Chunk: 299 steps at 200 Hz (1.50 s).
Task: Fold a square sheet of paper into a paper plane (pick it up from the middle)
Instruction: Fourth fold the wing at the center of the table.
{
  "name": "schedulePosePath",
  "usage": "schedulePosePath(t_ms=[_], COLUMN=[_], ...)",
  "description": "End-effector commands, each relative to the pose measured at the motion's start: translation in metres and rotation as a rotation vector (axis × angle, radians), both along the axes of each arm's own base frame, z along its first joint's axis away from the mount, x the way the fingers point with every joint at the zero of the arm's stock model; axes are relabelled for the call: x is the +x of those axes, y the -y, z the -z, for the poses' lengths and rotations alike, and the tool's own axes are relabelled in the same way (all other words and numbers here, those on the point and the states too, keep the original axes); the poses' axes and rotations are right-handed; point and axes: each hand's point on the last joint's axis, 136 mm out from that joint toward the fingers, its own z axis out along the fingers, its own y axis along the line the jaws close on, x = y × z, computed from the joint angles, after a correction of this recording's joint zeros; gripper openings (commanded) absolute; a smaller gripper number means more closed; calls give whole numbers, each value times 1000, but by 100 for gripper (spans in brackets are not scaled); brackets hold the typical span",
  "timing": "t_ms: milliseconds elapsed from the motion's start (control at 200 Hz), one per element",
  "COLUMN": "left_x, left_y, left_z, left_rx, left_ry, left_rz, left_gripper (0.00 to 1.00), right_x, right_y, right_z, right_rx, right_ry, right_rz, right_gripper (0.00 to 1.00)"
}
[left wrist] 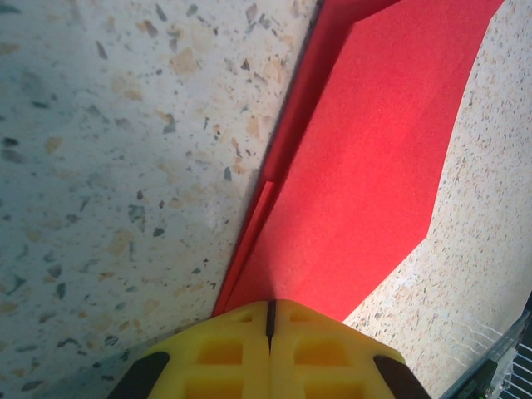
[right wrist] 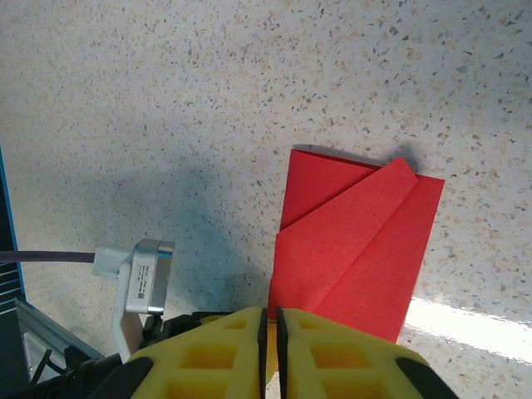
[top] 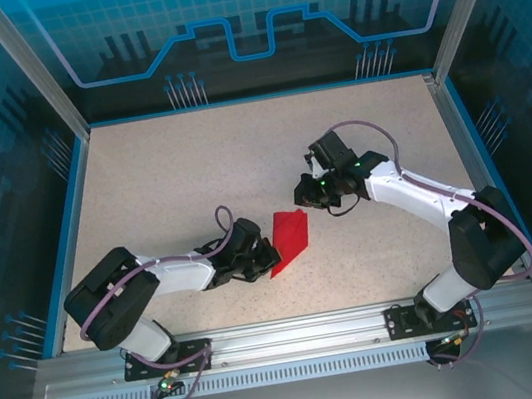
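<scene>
Two arms meet near the middle of the speckled surface, one on either side of the red sheet of paper. The sheet lies slightly right of centre and is already creased into a narrower shape that tapers toward the near-left end.

The left gripper sits at that tapered end. In the left wrist view its yellow fingers are closed tight, with only a hairline seam between them, and the left gripper covers the narrow tip of the sheet of paper. I cannot tell whether a layer is pinched or only pressed down. A darker fold runs up along the paper's left edge.

The right gripper hangs just beyond the sheet's far end. From its wrist camera, the right gripper is parted by only a thin slit, with nothing seen between the fingers. Its tips overlap the near corner of the sheet of paper. There the paper rests flat, with one diagonal flap folded across it
</scene>
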Motion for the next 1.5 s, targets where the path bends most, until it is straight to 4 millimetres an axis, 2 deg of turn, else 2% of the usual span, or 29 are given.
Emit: schedulePosePath(t_ms=[0, 115, 185, 450, 505, 635, 710, 735, 800, 1085, 1305, 1491], left_x=[-48, -48, -48, -47, -47, -47, -46, -46, -47, -46, -45, -44], left_y=[-56, -54, -53, -51, -51, -50, -50, -50, -52, -51, -50, -49], left_z=[60, 60, 61, 66, 67, 67, 65, 65, 64, 62, 61, 60], left_rx=[264, 258, 257, 241, 239, 238, 235, 235, 238, 235, 232, 230], left_ry=[-187, -188, -191, -199, -197, -198, -195, -194, -191, -184, -181, -180], left_rz=[9, 11, 13, -9, -9, -5, -6, -6, -8, -5, -2, -1], left_gripper=[3, 3, 3, 3, 3, 3, 3, 3, 3, 3, 3, 3], right_x=[-7, -11, -12, -17, -20, -26, -25, -30, -30, -31, -29, -26], right_y=[-10, -19, -28, -23, -28, -39, -46, -41, -37, -32, -44, -41], right_z=[1, 12, 11, 4, 11, 40, 47, 58, 68, 77, 80, 90], right_rx=[-5, 40, 85, -50, -33, 19, 89, 82, 89, 128, 209, 178], right_ry=[-2, 9, 34, 199, 185, 78, 68, 42, 18, -20, -41, -55], right_rz=[-48, -72, -107, -181, -211, -203, -166, -147, -108, -100, -101, -84], right_gripper=[16, 15, 13, 15, 16, 9, 9, 9, 9, 9, 9, 9])
